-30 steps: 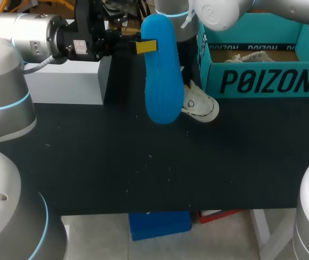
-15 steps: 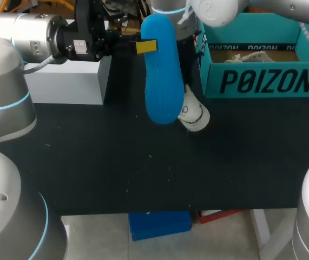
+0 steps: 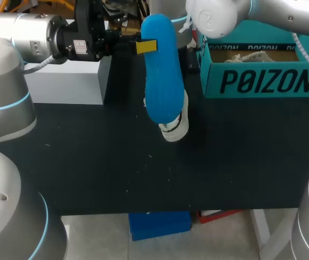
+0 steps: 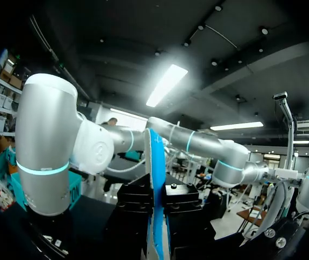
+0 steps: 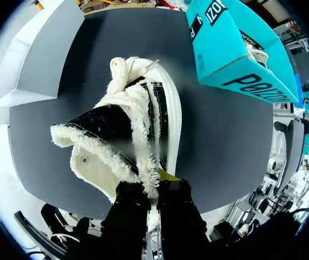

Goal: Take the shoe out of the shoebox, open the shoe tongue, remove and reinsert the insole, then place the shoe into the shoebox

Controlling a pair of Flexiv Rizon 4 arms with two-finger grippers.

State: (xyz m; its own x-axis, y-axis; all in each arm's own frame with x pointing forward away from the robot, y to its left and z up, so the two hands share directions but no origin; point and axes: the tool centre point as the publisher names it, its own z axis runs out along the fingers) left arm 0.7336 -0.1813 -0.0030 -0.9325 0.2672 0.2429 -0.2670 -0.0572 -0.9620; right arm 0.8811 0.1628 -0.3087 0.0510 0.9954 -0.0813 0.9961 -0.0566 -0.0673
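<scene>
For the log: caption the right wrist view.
Right tool holds the fleece-lined shoe over the table, shoebox beyond.

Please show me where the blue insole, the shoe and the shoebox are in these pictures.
insole (image 3: 164, 81): head view, on the middle of its blue ribbed face.
shoe (image 5: 103, 125): right wrist view, on the black part of its upper.
shoebox (image 3: 262, 81): head view, on its printed front wall.

Left gripper (image 4: 157, 219): black finger blocks closed from both sides on blue insole (image 4: 155, 162). Insole seen edge-on, standing upright out of the gripper. Right arm (image 4: 46, 141) just beyond it, thick silver link with cyan ring, further links running off behind the insole. Teal shoebox (image 4: 74, 188) partly hidden behind that arm, on dark table (image 4: 84, 216)
</scene>
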